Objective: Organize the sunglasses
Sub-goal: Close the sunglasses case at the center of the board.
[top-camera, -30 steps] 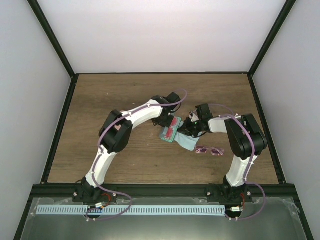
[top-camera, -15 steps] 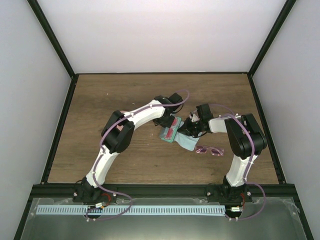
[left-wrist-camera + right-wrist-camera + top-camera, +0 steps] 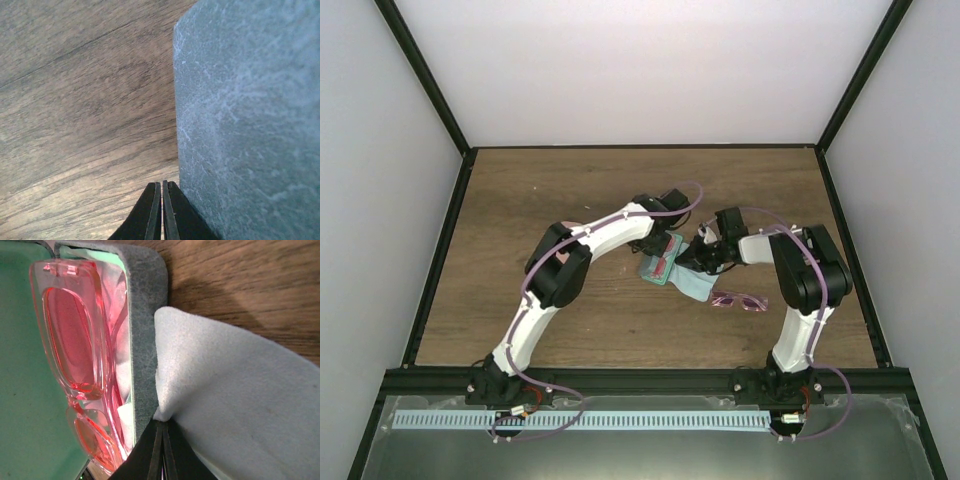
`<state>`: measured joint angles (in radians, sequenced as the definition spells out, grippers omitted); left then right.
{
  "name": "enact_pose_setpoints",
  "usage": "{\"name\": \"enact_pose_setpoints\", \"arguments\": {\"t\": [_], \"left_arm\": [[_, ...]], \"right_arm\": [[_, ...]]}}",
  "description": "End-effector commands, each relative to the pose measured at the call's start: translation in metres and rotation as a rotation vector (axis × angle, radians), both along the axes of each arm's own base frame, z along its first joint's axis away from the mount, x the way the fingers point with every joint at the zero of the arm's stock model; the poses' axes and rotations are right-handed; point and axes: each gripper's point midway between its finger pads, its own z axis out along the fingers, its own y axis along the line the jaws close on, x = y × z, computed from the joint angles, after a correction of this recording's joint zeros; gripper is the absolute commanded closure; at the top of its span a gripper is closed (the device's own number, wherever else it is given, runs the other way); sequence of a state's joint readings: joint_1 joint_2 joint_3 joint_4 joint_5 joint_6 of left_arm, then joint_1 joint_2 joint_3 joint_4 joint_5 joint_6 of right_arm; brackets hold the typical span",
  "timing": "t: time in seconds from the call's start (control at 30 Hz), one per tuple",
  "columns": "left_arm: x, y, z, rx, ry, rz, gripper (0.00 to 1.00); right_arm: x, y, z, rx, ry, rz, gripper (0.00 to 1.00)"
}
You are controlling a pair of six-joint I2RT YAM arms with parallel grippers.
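The red-lensed sunglasses (image 3: 75, 355) lie in an open blue-grey case (image 3: 145, 335) with a green lining, at mid-table in the top view (image 3: 661, 260). My right gripper (image 3: 164, 422) is shut on a fold of the pale blue cloth (image 3: 240, 405), right against the case's rim. My left gripper (image 3: 162, 187) is shut with nothing in it, its tips just off the wood beside the case's outer wall (image 3: 245, 125). The pinkish-purple sunglasses (image 3: 738, 300) lie on the table to the right of the cloth (image 3: 695, 286).
Both arms meet over the case near the table's middle, the left arm (image 3: 610, 230) arching in from the left and the right arm (image 3: 790, 260) from the right. Dark frame rails border the wooden table (image 3: 520, 220).
The left arm's forearm and wrist have shifted slightly to the right, toward the case. The right gripper still pinches the cloth at the case rim.
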<state>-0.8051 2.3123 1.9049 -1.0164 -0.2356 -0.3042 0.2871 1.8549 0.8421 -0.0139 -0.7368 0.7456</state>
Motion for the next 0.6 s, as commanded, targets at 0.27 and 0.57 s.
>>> {"name": "enact_pose_setpoints", "arguments": {"t": [0.27, 0.57], "left_arm": [[-0.178, -0.128, -0.100, -0.227, 0.462, -0.345, 0.96], [-0.192, -0.119, -0.121, -0.162, 0.505, -0.365, 0.96]], "right_arm": [[-0.023, 0.032, -0.038, 0.002, 0.015, 0.193, 0.99], [-0.016, 0.034, -0.037, -0.009, -0.007, 0.218, 0.99]]}}
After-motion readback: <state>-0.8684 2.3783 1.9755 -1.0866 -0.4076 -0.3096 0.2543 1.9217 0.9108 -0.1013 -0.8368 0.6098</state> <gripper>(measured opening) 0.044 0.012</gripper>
